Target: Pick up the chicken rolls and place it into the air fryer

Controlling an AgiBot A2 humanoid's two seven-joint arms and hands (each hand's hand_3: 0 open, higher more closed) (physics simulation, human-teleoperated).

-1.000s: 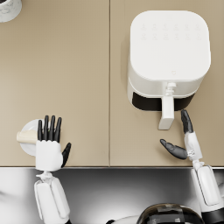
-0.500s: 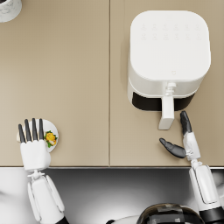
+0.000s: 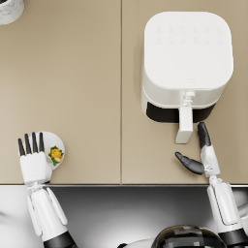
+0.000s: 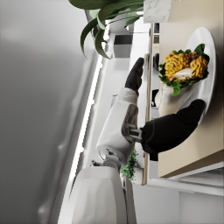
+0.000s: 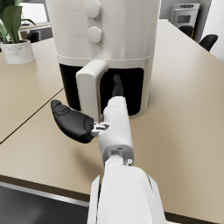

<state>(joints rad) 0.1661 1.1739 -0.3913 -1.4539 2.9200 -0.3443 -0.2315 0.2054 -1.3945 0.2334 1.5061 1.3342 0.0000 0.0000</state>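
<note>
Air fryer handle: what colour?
White, matching the body; the air fryer handle shows best in the right wrist view, against the dark drawer opening.

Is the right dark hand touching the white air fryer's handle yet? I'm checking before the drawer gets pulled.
Apart. The head view shows tabletop between the right hand and the air fryer handle.

a: how many air fryers? one air fryer (image 3: 186, 68), white, with one handle (image 3: 184, 125) on its front.

b: plates? one plate (image 3: 54, 143), and one serving of chicken rolls (image 3: 55, 155) on it.

a: plant pots?

b: one marble pot (image 3: 9, 9) at the far corner; the right wrist view shows its one plant (image 5: 12, 19).

a: hands?

b: two, the left hand (image 3: 33, 160) and the right hand (image 3: 199, 156).

a: chairs behind? two dark chairs (image 5: 208, 41) at least.
</note>
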